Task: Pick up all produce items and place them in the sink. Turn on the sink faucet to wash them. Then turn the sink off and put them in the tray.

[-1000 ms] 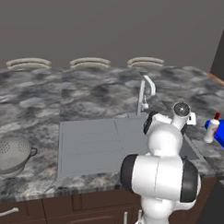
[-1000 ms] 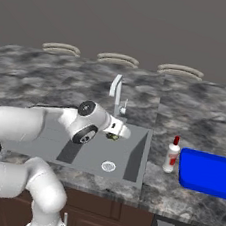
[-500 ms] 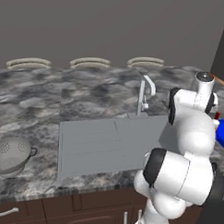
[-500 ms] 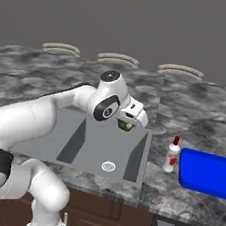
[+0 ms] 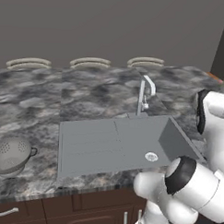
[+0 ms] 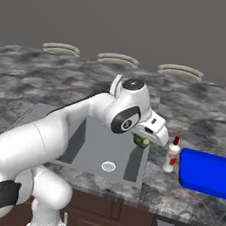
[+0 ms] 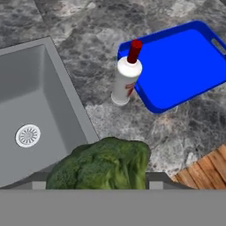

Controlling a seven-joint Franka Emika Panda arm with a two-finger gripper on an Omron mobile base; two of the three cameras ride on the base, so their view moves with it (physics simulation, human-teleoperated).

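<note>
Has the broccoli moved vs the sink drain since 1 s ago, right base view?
Yes. The broccoli, held in the gripper, has gone from over the sink basin's back edge near the faucet to its right rim, toward the bottle and tray.

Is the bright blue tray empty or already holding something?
Empty: the hand view shows the bright blue tray with a bare floor; the white red-capped bottle stands outside its rim.

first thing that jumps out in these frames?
The bright blue tray on the grey marbled counter, right of the sink in the right base view, with a white red-capped bottle standing just by its left edge. Next, the green broccoli floret held at the gripper, raised over the sink's edge on the tray side. A grey colander sits far off on the counter's other end.
</note>
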